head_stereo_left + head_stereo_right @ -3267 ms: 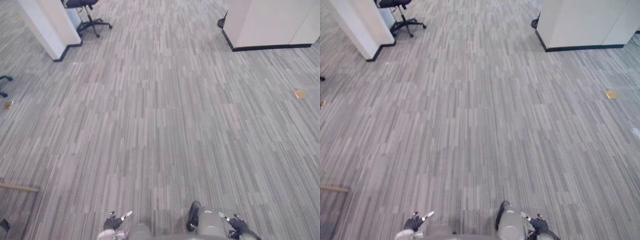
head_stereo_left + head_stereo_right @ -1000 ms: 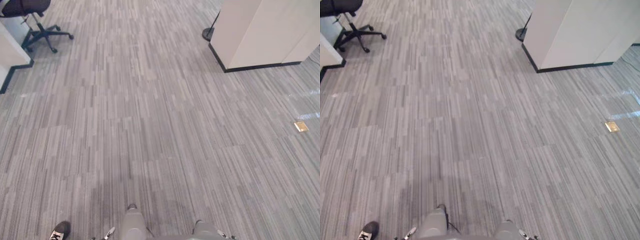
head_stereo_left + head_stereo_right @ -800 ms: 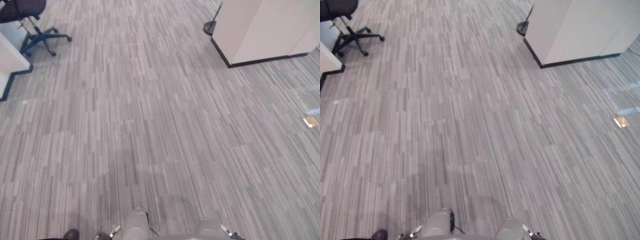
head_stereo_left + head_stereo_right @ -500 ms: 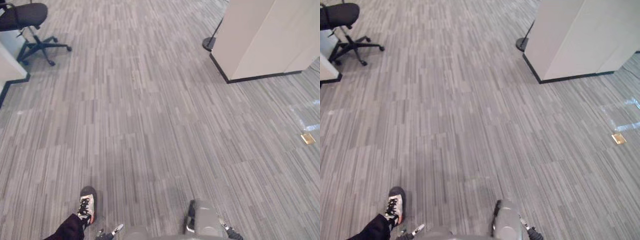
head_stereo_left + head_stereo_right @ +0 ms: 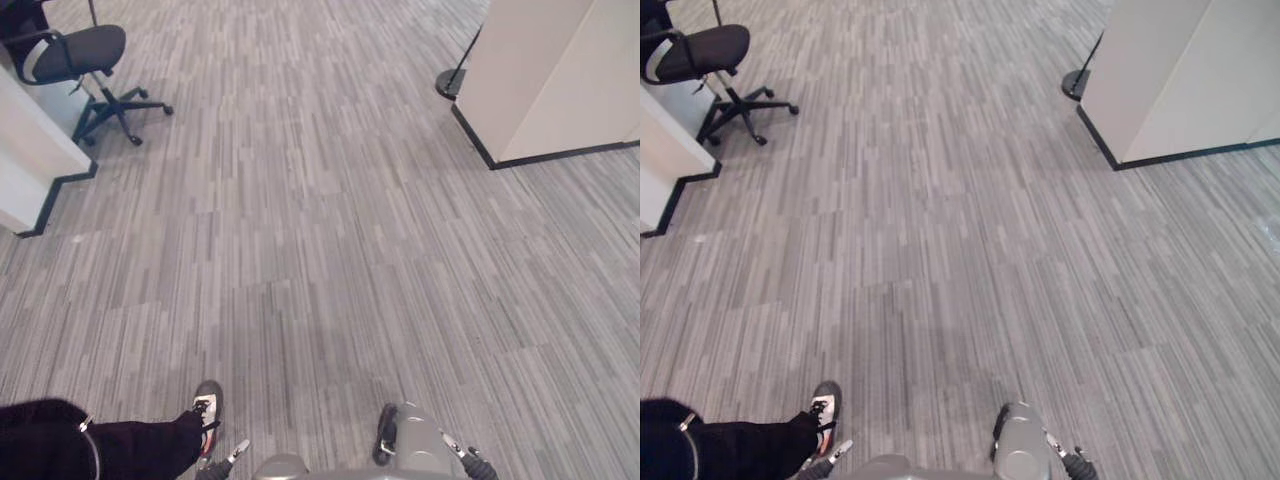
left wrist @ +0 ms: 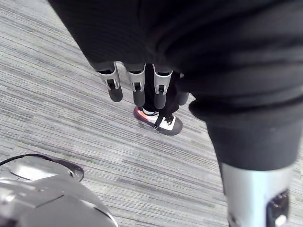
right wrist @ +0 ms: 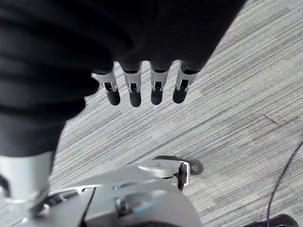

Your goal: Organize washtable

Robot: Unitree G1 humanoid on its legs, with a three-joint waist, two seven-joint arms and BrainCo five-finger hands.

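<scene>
Eye views: grey carpet [image 5: 320, 250], a person's shoe [image 5: 207, 405] well apart from the office chair [image 5: 75, 60], and I can't tell where the washtable is, so best keep walking steadily and steer wide of the shoe; more of the person's leg shows than half a second ago. Left wrist view: left hand [image 6: 138, 90] fingers straight, slightly spread, empty. Right wrist view: right hand [image 7: 135, 92] the same.

The floor [image 5: 320, 260] is grey carpet laid in narrow striped tiles. A black office chair [image 5: 85, 55] stands on it on a wheeled base. Just beside the chair, a white wall [image 5: 35, 150] with black skirting meets the carpet. Well across from the chair stands a beige partition [image 5: 550, 80], with a round black stand base [image 5: 449, 84] next to it. Well nearer than the chair, a person's shoe [image 5: 208, 405] rests on the carpet.
</scene>
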